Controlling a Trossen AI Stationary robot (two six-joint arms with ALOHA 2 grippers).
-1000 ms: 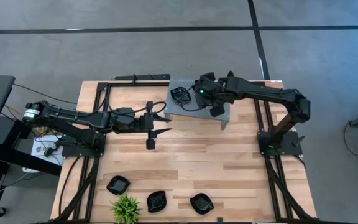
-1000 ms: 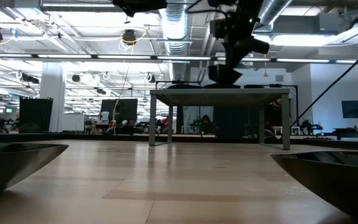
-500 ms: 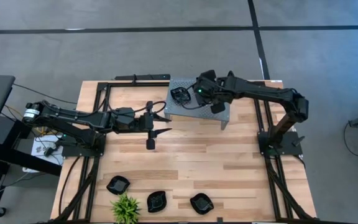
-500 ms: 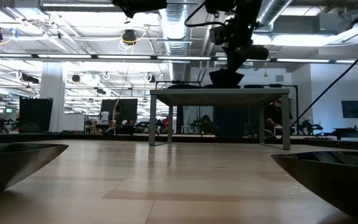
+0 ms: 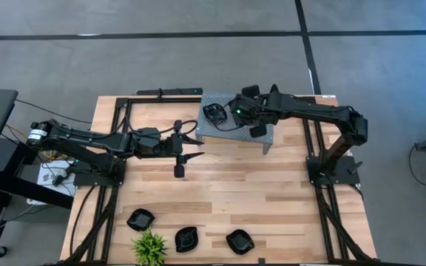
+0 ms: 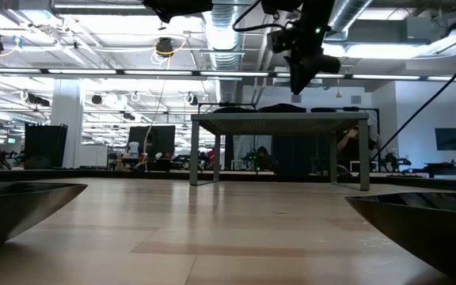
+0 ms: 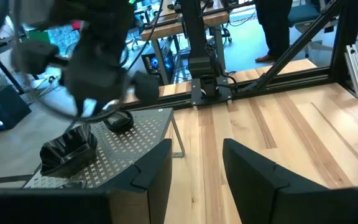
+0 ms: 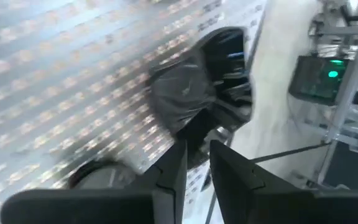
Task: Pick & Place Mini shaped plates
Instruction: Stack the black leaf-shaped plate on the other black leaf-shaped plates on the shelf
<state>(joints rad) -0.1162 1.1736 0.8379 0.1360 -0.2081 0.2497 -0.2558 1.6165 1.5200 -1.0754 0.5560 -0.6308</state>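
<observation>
Three glossy black mini plates lie on the grey perforated shelf (image 5: 266, 139). One is a wavy-edged plate (image 7: 67, 149) (image 5: 213, 112) (image 8: 185, 93). Another is a flatter plate (image 7: 118, 120) (image 6: 279, 107) (image 8: 98, 177). My right gripper (image 8: 196, 167) (image 6: 302, 77) hangs above the shelf, pointing down, open by a narrow gap with nothing in it. My left gripper (image 7: 197, 168) (image 5: 187, 146) waits open over the table, left of the shelf. Three more plates (image 5: 140, 219) (image 5: 187, 239) (image 5: 239, 241) rest flat along the table's near edge.
A small green plant (image 5: 149, 247) stands at the near edge between two of the plates. The shelf stands on thin legs (image 6: 193, 150) at the table's far side. Bare wood (image 5: 228, 185) lies between the shelf and the near plates. A black frame (image 5: 117, 118) runs round the table.
My right gripper was over the shelf with a plate hanging under its fingers and let it go onto the shelf top. The plate stays on the shelf.
</observation>
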